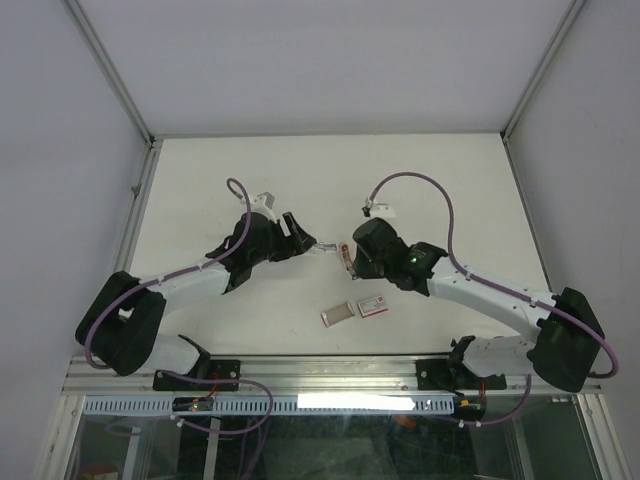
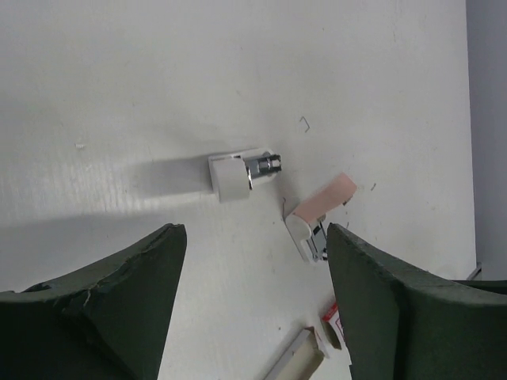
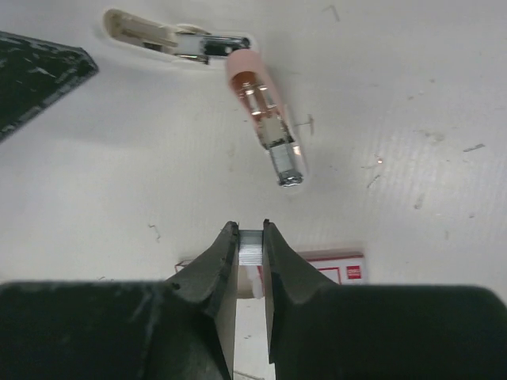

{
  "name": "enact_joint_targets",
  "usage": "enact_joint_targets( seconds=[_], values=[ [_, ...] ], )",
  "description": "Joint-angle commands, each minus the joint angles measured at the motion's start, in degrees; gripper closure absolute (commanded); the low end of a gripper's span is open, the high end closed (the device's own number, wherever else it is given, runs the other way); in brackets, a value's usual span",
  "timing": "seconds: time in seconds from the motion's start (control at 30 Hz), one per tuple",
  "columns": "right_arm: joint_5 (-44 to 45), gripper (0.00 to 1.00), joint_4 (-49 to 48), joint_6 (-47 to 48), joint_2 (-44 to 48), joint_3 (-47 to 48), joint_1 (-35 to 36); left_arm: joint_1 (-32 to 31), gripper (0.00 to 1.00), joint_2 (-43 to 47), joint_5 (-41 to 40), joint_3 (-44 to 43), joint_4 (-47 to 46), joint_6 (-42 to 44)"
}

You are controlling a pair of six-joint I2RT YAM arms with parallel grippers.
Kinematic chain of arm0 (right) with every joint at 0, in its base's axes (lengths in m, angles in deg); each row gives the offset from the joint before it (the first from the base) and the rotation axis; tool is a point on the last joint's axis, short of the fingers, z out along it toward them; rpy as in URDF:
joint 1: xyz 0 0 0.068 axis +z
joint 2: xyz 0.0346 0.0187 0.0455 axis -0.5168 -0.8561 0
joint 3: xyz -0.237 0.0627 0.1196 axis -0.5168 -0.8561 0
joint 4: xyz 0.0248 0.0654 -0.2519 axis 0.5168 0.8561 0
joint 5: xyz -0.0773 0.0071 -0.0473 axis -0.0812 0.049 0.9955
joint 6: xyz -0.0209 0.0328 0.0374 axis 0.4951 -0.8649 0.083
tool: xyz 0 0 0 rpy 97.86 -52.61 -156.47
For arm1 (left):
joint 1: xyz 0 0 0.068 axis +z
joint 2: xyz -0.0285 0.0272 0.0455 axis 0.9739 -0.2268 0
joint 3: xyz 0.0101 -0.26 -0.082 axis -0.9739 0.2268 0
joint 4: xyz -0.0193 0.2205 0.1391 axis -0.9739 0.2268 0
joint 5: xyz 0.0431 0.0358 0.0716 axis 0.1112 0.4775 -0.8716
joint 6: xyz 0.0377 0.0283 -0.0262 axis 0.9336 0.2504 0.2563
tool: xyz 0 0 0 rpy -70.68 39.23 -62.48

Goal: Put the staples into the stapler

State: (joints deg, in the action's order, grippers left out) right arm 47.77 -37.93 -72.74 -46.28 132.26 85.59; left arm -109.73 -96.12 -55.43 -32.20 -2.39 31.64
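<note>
The stapler (image 1: 343,255) lies opened on the table between the two grippers. In the right wrist view its white base (image 3: 146,33) points left and its pink top with the metal magazine (image 3: 268,127) points toward me. My right gripper (image 3: 251,229) is shut on a short silvery strip of staples (image 3: 251,247), just short of the magazine's end. The red-pink staple box (image 1: 372,307) and its greyish tray (image 1: 337,314) lie nearer the front. My left gripper (image 2: 255,237) is open and empty above the table, the stapler's pink part (image 2: 323,207) ahead of its right finger.
A white piece with a chrome end (image 2: 238,174) lies left of the pink part in the left wrist view. A few loose staples (image 3: 305,123) lie on the table. The two grippers (image 1: 305,240) (image 1: 355,262) are close together. White walls bound the table.
</note>
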Motion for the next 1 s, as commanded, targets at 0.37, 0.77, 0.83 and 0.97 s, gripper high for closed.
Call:
enact_joint_targets(
  seconds=[0.37,0.77,0.83,0.97],
  values=[
    [-11.4,0.83,-6.5,7.5,6.0,-7.5,-14.2,1.9,0.53,-14.1,0.9,-10.1,-8.5,6.4],
    [-12.6,0.83,-6.0,8.2,8.8,-9.2,-17.8,1.9,0.63,-15.3,1.3,-10.8,-6.1,9.2],
    [-13.0,0.83,-6.1,8.2,9.0,-9.4,-18.1,1.9,0.63,-15.4,1.9,-10.8,-6.0,9.5],
    [-14.3,0.83,-6.3,8.2,9.1,-9.4,-18.7,1.9,0.78,-14.4,3.2,-11.2,-4.0,11.4]
  ],
)
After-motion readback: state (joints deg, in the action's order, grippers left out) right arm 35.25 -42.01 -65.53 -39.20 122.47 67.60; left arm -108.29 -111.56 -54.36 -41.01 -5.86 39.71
